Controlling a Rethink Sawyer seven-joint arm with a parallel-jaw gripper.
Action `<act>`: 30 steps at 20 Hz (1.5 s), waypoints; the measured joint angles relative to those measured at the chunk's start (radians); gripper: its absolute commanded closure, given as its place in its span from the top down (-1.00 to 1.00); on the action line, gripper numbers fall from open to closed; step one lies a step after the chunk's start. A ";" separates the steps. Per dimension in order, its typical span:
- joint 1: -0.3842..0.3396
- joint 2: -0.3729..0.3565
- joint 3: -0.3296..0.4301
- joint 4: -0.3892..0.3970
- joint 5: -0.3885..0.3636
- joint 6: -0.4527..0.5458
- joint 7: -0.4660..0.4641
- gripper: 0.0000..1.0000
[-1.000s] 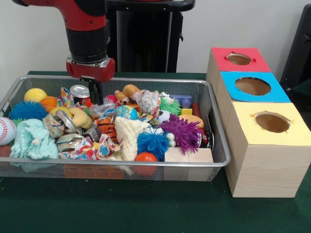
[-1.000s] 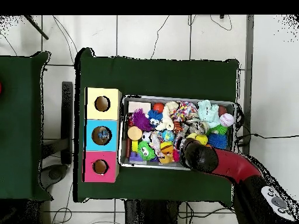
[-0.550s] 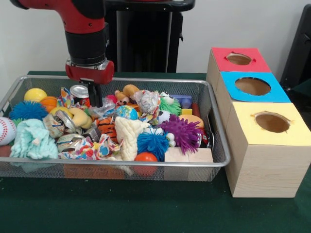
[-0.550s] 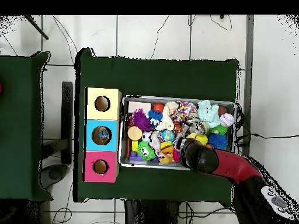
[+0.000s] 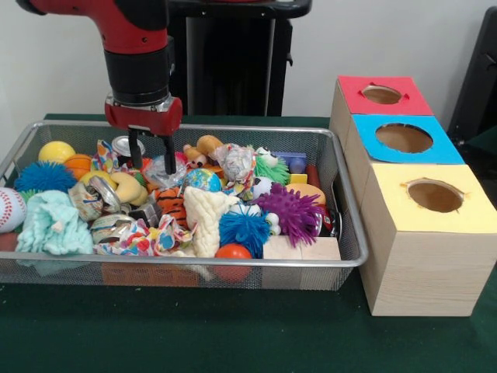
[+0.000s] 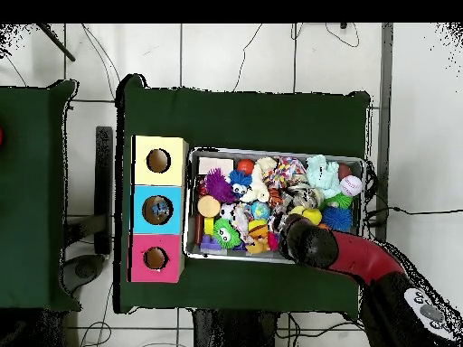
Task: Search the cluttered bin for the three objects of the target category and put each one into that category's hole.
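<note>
My gripper [image 5: 150, 165] hangs open over the back left part of the wire bin [image 5: 194, 264], its two dark fingers spread apart with nothing gripped. A small silver can [image 5: 121, 144] stands just behind the left finger, and crinkled clear wrapping [image 5: 159, 169] lies under the gripper. Two more cans [image 5: 102, 194] lie tilted among the toys in front. Beside the bin stands a wooden box with a red hole [image 5: 381, 94], a blue hole [image 5: 404, 137] and a yellow hole [image 5: 435, 196]. In the overhead view the arm's head [image 6: 309, 242] hides the gripper.
The bin is crowded: yellow ball [image 5: 56, 151], blue pom [image 5: 43, 176], baseball [image 5: 9, 208], mint plush [image 5: 53, 224], purple spiky ball [image 5: 292, 210], orange ball [image 5: 232, 252], wooden blocks [image 5: 300, 249]. Overhead, the wooden box [image 6: 158, 210] stands left of the bin [image 6: 276, 152].
The gripper's fingers were together a second ago and now stand spread apart. The arm's head has not shifted sideways in the front view.
</note>
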 measured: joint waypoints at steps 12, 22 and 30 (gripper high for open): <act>0.000 0.002 0.000 0.000 -0.037 0.000 0.000 1.00; 0.006 0.001 -0.002 0.000 -0.046 -0.002 0.000 1.00; 0.059 -0.001 -0.039 0.014 -0.046 -0.016 0.000 1.00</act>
